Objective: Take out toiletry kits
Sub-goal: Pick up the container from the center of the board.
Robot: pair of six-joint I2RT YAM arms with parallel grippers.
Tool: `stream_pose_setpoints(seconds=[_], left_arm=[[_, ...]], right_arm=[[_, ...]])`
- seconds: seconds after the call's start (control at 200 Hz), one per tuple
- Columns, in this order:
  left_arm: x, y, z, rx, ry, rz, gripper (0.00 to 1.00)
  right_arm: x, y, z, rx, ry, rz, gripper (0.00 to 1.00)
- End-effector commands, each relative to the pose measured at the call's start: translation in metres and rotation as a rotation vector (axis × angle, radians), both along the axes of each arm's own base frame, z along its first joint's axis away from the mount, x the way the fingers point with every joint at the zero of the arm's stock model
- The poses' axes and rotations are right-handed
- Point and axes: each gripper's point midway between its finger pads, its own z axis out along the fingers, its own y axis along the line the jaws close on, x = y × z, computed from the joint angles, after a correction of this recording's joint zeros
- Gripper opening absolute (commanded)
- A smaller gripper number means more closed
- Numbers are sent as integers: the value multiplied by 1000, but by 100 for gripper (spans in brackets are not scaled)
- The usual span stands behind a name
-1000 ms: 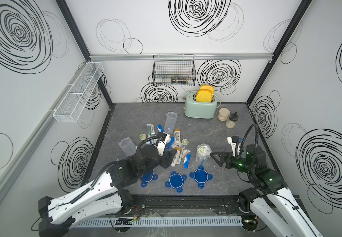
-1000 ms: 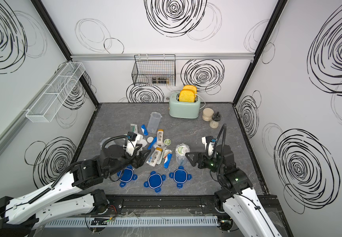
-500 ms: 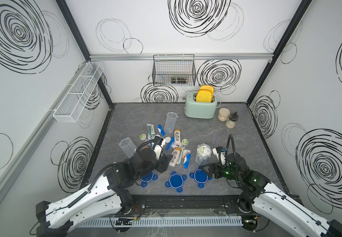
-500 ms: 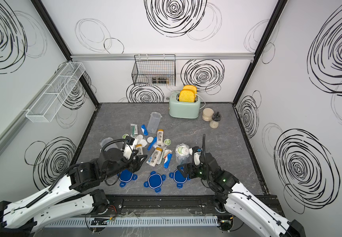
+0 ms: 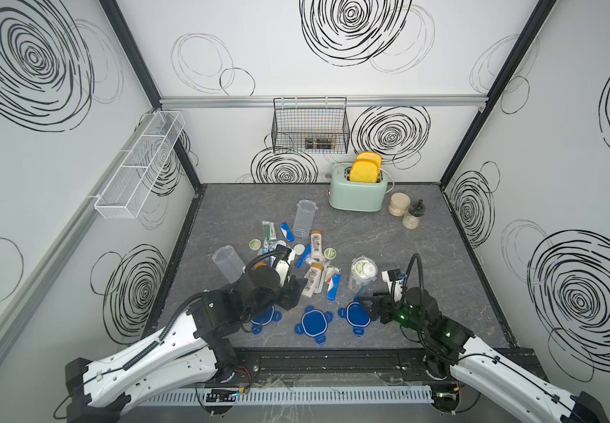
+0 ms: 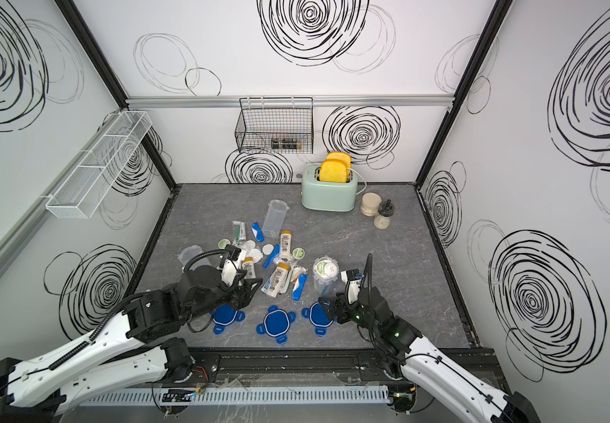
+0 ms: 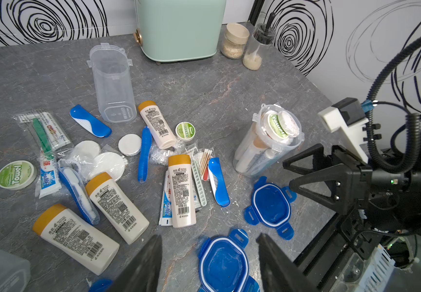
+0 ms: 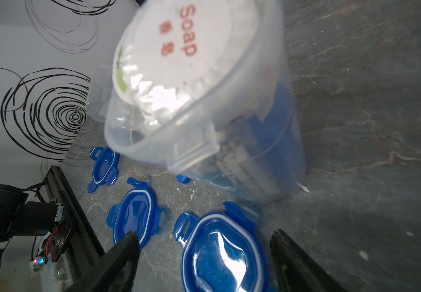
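left fingers (image 7: 148, 263): apart, nothing between them, high over a blue lid (image 7: 226, 263).
loose kits (image 7: 181, 192): bottles, tubes and brushes lie spread on the bench (image 5: 424, 256), in the middle.
clear jar (image 5: 361, 276): right of the pile, a packed kit (image 7: 277, 125) inside.
right fingers (image 8: 121, 260): apart, empty, near this jar, above another lid.

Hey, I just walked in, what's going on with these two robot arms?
They are emptying toiletry kits out of clear jars. The back jar and the left jar are empty, with bottles, tubes and toothbrushes scattered on the table. Three blue lids lie in front. The third jar is still packed. The right claw is open close to it, holding nothing; the left claw is open and empty.
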Motion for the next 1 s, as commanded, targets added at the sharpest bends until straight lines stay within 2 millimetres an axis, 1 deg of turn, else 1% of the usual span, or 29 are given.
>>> stream_pose_setpoints(seconds=[0.0, 0.16, 0.31, 0.435, 0.51, 0.515, 0.545, 0.996], left_arm=[[2, 0, 2, -20, -3, 13, 64], [3, -2, 1, -12, -5, 7, 64], [3, -3, -1, -8, -1, -1, 64], [3, -3, -1, -8, -2, -1, 64], [3, -2, -1, -8, -3, 1, 64], [4, -3, 3, -15, -8, 1, 64], [3, -2, 0, -10, -3, 0, 64], [4, -2, -1, -6, -2, 7, 64]], right_arm=[[9, 6, 20, 35, -165, 21, 85], [12, 3, 19, 54, -253, 11, 88], [16, 1, 28, 85, -342, -6, 90], [23, -9, 22, 77, -335, -81, 91], [23, -9, 21, 84, -337, -81, 91], [23, -9, 21, 84, -338, -82, 91], [23, -10, 19, 79, -332, -87, 91], [28, -14, 9, 37, -262, -126, 90]])
